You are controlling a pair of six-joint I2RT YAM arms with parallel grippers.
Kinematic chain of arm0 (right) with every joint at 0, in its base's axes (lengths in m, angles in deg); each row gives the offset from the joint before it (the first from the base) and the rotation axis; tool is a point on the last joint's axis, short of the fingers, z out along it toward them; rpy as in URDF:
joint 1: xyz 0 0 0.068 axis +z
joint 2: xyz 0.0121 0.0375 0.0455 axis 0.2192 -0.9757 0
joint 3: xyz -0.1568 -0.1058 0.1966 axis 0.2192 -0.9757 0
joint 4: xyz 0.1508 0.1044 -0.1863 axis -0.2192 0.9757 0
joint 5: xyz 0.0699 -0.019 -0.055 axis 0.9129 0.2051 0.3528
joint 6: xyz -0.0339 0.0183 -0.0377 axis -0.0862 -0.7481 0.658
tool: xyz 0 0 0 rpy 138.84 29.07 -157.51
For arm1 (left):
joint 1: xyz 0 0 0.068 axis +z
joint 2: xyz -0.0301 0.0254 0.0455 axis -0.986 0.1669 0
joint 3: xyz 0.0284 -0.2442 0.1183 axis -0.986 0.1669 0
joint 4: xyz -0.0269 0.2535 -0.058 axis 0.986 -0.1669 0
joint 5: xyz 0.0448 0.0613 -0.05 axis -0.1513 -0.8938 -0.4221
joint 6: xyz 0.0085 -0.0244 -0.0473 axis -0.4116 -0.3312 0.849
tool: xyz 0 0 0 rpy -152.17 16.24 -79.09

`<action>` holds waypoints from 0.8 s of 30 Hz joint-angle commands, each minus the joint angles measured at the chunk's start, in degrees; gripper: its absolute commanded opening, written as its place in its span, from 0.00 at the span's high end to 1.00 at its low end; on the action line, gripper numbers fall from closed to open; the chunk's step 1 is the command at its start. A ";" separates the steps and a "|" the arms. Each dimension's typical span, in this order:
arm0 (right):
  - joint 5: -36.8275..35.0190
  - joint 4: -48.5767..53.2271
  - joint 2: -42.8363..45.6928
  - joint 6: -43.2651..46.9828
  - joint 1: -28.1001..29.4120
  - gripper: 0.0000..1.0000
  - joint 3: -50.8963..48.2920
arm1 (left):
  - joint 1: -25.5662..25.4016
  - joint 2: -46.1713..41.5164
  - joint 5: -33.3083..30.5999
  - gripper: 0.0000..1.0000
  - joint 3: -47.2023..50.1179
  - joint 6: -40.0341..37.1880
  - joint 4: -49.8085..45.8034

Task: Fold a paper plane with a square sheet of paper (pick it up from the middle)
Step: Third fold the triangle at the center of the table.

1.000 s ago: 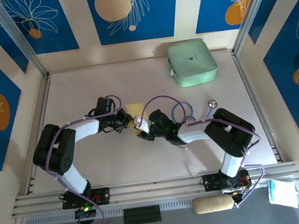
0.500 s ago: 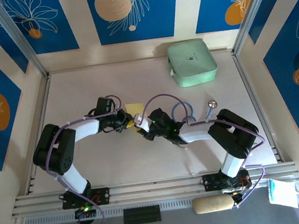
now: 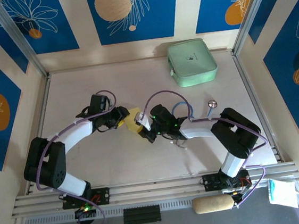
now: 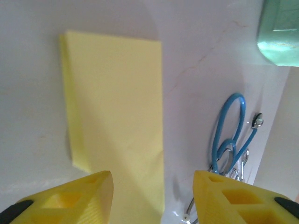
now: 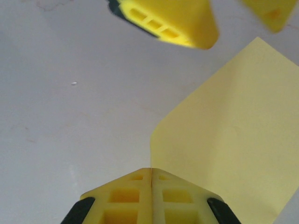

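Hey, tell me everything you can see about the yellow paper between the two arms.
The yellow paper is thin, plain and matte, folded in half into a narrow rectangle, its two layers slightly offset along one long edge. It sits near the middle of the table. The right tool is shut on one corner; the left tool stands open at one short end, not gripping it.

1. The folded yellow paper sheet (image 4: 117,107) was plain, without pattern.
2. The left tool (image 4: 153,182) and right tool (image 5: 151,171) had bright yellow fingers.
3. The looped stethoscope (image 4: 227,133) was blue.
4. The rounded case (image 3: 191,62) was mint green.
5. The table (image 3: 82,87) was off-white.
6. The wall panels (image 3: 133,17) were blue, with white leaf outlines and orange discs.
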 commanded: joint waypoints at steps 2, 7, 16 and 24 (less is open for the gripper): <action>7.05 3.55 0.22 -6.69 -0.78 1.00 2.11 | -1.00 4.41 1.66 0.55 -3.64 -4.68 -0.87; 10.42 3.46 -1.01 -10.77 -1.45 1.00 2.85 | -2.22 12.02 1.88 0.66 -9.19 -8.36 -5.83; 14.46 6.40 -4.49 -14.17 -2.24 1.00 5.61 | -3.79 21.92 0.00 0.75 -18.79 -14.78 -15.89; 14.86 7.73 -6.85 -17.58 -3.89 1.00 6.95 | -4.70 26.38 -2.00 0.83 -22.10 -17.53 -20.68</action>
